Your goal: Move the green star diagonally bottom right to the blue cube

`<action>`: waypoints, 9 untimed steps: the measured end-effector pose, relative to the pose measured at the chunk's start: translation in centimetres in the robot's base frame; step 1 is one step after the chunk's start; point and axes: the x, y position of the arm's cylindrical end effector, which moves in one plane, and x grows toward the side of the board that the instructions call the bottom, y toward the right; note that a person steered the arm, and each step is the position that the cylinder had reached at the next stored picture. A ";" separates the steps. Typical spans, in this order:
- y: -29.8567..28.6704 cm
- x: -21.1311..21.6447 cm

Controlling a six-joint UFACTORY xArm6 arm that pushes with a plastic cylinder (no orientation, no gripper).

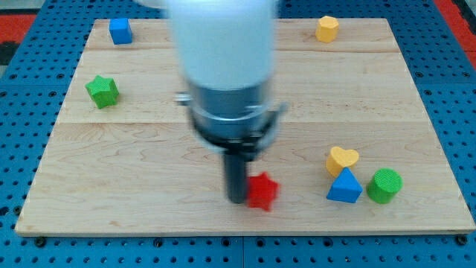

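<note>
The green star (102,91) lies near the left edge of the wooden board (149,149). The blue cube (120,30) sits at the top left corner, above and slightly right of the star. My tip (236,199) is low in the middle of the board, touching or nearly touching the left side of a red star (262,191). The tip is far to the right of and below the green star. The arm's white and grey body (223,67) covers the middle of the board.
A yellow hexagon block (326,28) sits at the top right. At the lower right a yellow heart (341,158), a blue triangle (344,186) and a green cylinder (384,184) cluster together. A blue pegboard (22,112) surrounds the board.
</note>
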 end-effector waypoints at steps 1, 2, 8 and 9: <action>5.0 0.0; 2.4 -1.0; -30.9 -16.9; -32.7 -21.8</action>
